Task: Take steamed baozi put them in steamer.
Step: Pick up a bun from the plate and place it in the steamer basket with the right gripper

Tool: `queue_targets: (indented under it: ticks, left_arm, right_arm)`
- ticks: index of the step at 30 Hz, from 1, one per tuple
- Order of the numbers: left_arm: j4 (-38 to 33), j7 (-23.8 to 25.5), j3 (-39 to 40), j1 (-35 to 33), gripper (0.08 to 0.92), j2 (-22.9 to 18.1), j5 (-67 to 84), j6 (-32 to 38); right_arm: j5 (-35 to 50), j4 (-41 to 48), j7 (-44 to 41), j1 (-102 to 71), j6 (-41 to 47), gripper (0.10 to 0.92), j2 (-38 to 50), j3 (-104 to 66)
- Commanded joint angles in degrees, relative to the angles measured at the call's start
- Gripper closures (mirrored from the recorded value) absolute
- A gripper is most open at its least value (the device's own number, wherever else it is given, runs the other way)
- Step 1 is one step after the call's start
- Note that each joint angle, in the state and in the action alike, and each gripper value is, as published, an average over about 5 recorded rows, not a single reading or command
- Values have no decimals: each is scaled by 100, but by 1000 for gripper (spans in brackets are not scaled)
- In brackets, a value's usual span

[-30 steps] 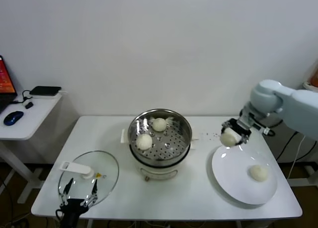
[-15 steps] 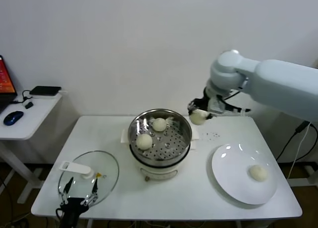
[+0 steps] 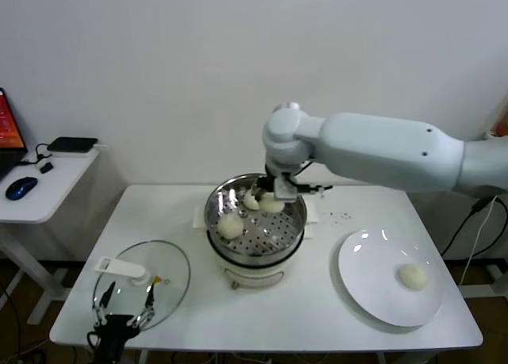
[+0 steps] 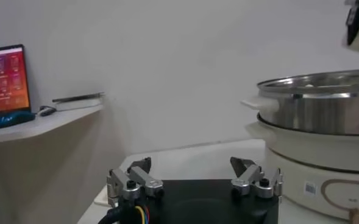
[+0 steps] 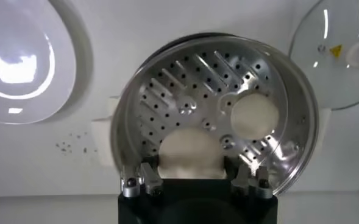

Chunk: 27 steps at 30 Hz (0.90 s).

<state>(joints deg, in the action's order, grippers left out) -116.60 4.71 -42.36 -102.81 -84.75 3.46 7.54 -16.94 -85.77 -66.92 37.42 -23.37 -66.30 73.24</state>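
White table (image 3: 317,300) | glass lid (image 3: 147,281) left | plate (image 3: 373,285) right

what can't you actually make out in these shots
- Head view: the right gripper over the steamer is partly hidden by its own wrist, and hides part of a baozi behind it.
- Right wrist view: the held baozi has its near side hidden by the gripper body.
- Left wrist view: the steamer's rim hides the tray; its far side is cut by the edge.
- Head view: the left gripper sits low by the glass lid, arm cut off.
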Motion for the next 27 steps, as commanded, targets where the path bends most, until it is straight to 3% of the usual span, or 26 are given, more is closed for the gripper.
queue_targets:
  ticks: [1, 27]
  left_arm:
    - [23, 2, -5, 19, 177, 13, 7, -16]
    - [121, -4, 15, 75, 177, -8, -5, -34]
  right_arm:
    - [-164, 325, -4, -625, 65, 330, -741, -7]
    - [-174, 84, -46, -879, 73, 321, -514, 87]
